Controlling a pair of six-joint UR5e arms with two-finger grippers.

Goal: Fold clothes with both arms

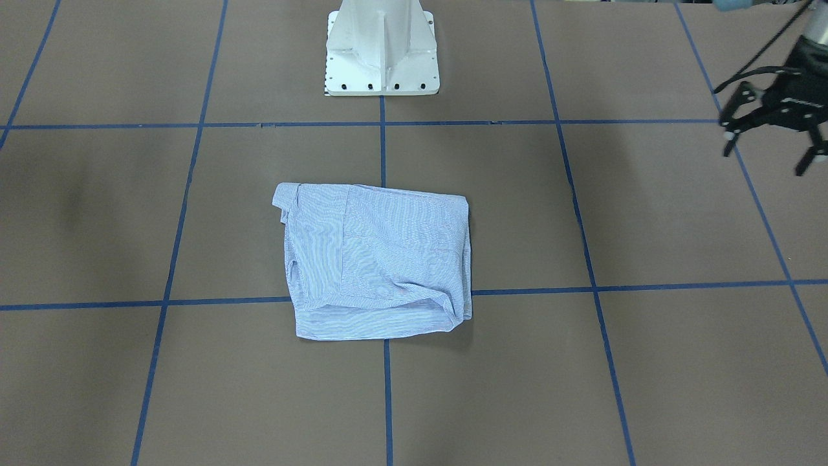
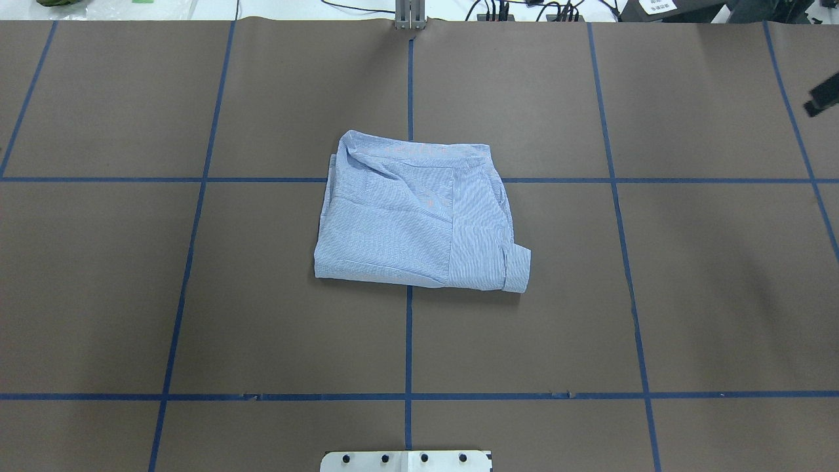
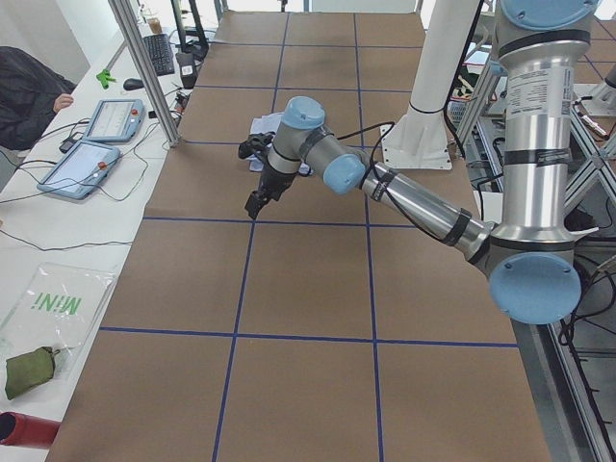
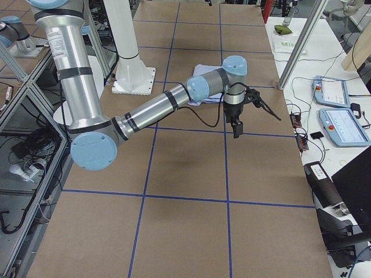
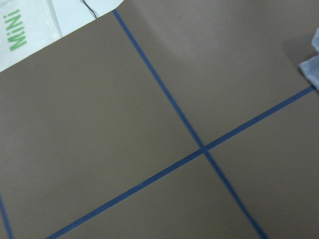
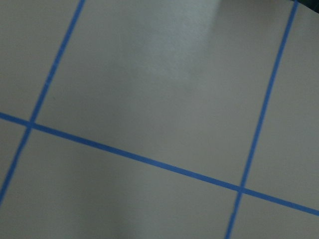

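The light blue striped shirt (image 1: 375, 259) lies folded into a rough rectangle at the table's middle, also in the overhead view (image 2: 413, 210), with a cuff sticking out at one corner. Both arms are away from it. My left gripper (image 1: 770, 155) hangs open and empty above the table, far to the shirt's side. A corner of the shirt shows in the left wrist view (image 5: 311, 64). Of my right gripper only a black piece (image 2: 822, 98) shows at the overhead view's right edge. It also shows in the exterior right view (image 4: 235, 124), but I cannot tell whether it is open or shut.
The table is brown with a grid of blue tape lines (image 2: 409, 328). The white pedestal base (image 1: 381, 48) stands at the robot's side. Tablets and cables (image 4: 342, 110) lie on a side bench past the table's edge, and a person (image 3: 29, 91) sits there.
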